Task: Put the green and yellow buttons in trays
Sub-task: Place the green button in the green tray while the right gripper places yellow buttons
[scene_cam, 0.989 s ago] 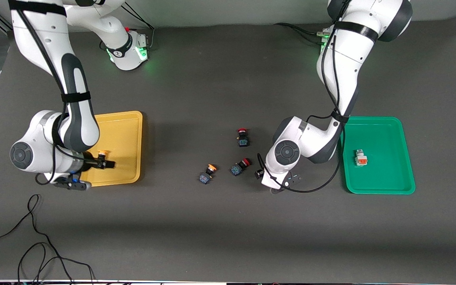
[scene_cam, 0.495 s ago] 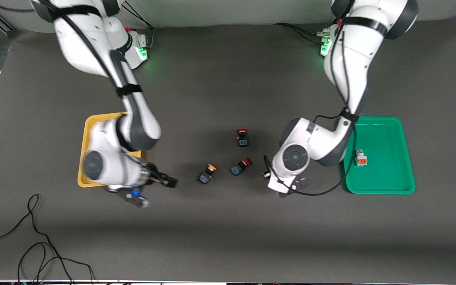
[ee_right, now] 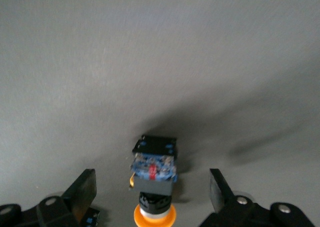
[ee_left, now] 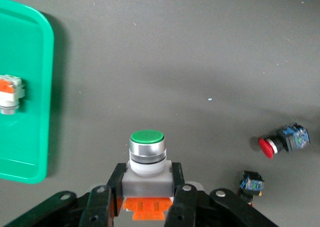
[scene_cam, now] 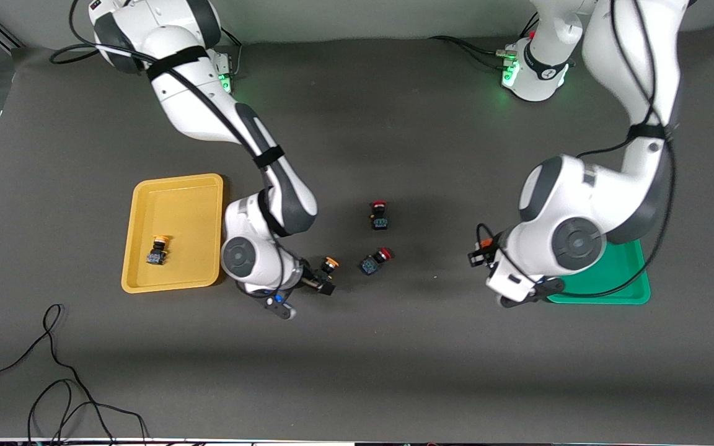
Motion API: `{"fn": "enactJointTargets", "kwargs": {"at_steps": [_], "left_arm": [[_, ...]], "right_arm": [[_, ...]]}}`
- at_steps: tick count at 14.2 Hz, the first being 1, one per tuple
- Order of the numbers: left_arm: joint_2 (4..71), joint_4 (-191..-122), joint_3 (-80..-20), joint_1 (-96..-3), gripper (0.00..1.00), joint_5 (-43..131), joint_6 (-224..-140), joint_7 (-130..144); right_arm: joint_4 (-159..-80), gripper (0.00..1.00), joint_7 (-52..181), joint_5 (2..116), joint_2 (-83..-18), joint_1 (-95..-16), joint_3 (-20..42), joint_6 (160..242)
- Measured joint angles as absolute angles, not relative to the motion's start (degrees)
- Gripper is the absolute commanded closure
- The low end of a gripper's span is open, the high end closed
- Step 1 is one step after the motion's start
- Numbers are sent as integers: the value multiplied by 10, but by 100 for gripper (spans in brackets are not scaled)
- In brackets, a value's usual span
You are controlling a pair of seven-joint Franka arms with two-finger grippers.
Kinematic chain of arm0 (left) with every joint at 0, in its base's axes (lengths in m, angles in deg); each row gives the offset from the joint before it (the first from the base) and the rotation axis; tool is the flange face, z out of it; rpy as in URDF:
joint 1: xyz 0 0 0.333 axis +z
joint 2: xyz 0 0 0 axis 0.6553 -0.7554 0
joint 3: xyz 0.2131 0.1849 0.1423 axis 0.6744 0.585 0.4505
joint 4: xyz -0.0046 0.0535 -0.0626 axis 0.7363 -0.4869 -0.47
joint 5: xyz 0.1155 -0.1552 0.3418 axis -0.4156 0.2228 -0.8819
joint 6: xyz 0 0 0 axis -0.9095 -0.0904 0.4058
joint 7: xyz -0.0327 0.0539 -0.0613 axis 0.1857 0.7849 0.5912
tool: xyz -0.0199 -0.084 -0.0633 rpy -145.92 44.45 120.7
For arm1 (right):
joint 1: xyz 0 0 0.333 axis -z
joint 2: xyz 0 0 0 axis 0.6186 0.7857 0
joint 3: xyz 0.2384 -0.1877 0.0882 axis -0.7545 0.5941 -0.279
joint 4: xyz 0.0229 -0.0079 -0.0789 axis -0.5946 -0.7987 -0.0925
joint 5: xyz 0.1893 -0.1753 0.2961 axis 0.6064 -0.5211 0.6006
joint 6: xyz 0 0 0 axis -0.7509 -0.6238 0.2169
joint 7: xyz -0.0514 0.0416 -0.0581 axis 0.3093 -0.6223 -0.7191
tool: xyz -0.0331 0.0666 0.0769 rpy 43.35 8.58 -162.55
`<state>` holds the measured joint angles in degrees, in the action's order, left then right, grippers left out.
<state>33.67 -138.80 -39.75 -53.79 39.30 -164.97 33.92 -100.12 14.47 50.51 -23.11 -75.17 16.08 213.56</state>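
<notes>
1. Left gripper [ee_left: 148, 204] is clamped on a green-capped button [ee_left: 147, 159]: white body w/ silver collar, orange block at the base, pinched between both fingers [ee_left: 181, 207]. In the front view this gripper [scene_cam: 480, 254] hangs over bare mat, by the green tray's edge.
2. Green tray [scene_cam: 633, 290] sits toward the left arm's end of the table; front view has it mostly covered by the left arm. The left wrist view shows its rim [ee_left: 47, 82] and a second white-bodied button [ee_left: 9, 94] w/ orange block lying in it.
3. Right gripper [ee_right: 151, 189] has jaws spread wide, fingers [ee_right: 82, 189] either side of a yellow-capped button [ee_right: 153, 179] w/ black-blue body lying on the mat; pads not touching it. Front view: gripper [scene_cam: 321, 279] is low at that button [scene_cam: 330, 264], approx mid-table.
4. Two red-capped buttons lie loose on the mat between the arms: one [scene_cam: 374, 261] just beside the yellow-capped one, toward the left arm's end; the other [scene_cam: 380, 215] farther from the front camera.
5. Yellow tray [scene_cam: 193, 186] sits toward the right arm's end, right arm's wrist just beside its edge. Another yellow-capped button [scene_cam: 157, 250] lies in it, cap pointing away from the front camera.
6. Loose black cable [scene_cam: 53, 371] trails on the mat nearer the front camera than the yellow tray.
</notes>
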Motion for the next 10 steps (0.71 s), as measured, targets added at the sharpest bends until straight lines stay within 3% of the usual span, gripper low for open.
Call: {"fn": "enactJointTargets", "kwargs": {"at_steps": [1, 4, 5, 8, 10], "left_arm": [[345, -1388, -397, -534, 82, 393, -1639, 324], [364, -1388, -395, -485, 82, 390, -1585, 228], [370, -1389, -393, -455, 82, 386, -1571, 184], [378, -1401, -392, -362, 82, 339, -1562, 49], [377, -1421, -391, -320, 82, 309, -1583, -16]], "right_arm": [[-1001, 21, 143, 505, -228, -758, 161, 2136], [-1001, 89, 143, 505, -217, -764, 161, 2136], [-1001, 100, 143, 505, -215, -764, 161, 2135], [-997, 100, 141, 506, -217, -761, 169, 2119], [-981, 100, 141, 506, -227, -752, 202, 2064]]}}
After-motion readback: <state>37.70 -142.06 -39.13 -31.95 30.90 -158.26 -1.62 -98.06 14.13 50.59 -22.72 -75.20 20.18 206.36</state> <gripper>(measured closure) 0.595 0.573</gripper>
